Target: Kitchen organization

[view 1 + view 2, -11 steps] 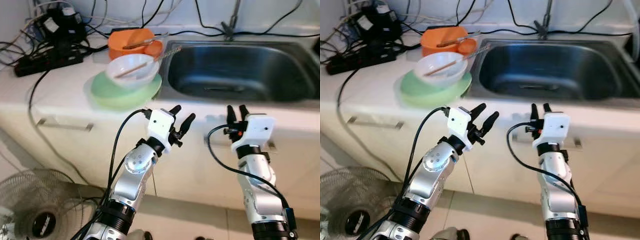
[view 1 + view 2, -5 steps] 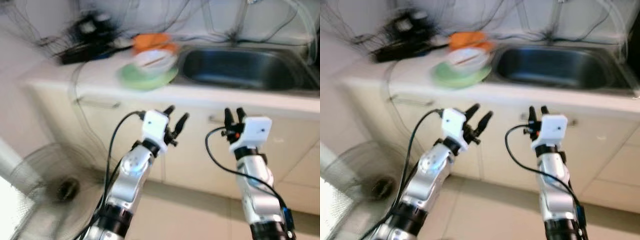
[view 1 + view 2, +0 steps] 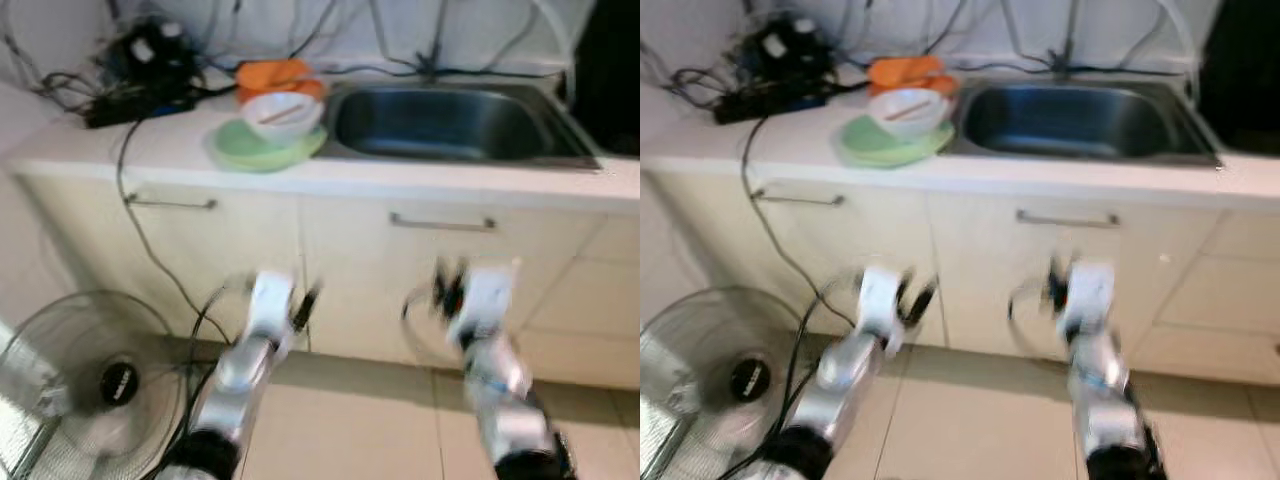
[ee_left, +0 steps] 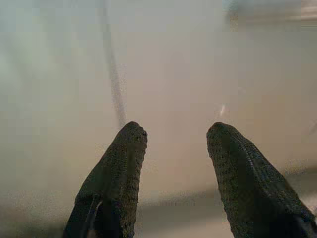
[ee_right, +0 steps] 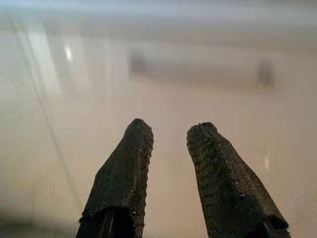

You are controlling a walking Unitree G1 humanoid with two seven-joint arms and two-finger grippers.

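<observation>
On the white bench (image 3: 150, 150), just left of the stainless steel sink (image 3: 450, 125), sits a stack of dishes: a white ceramic-looking bowl (image 3: 283, 112) resting on a pale green round plate (image 3: 240, 152), with an orange plastic-looking bowl (image 3: 275, 73) touching it at the back. A thin stick-like utensil (image 3: 283, 113), probably chopsticks, lies across the white bowl, though blur hides its detail.

My judgement is that the white bowl and green plate are rigid, smooth and breakable, light enough for 1 tool, and slippery if wet. The bowl is best pinched at its rim, with 1 finger inside and 1 outside, away from the utensil, which is loose and would slide or roll off if the bowl tilts. The plate lies flat, so it needs its overhanging edge caught near the bench front.

The utensil's long axis runs roughly along the bench, slanting slightly toward the sink at the far end; the bowls open upward and have no long axis.

Both arms are low, in front of the cream cabinet doors (image 3: 340, 260) and well below the dishes. The left tool (image 4: 176, 144) has its fingers apart and empty. The right tool (image 5: 170, 136) also stands with a gap between its fingers, holding nothing. A floor fan (image 3: 85, 385) stands to the left.
</observation>
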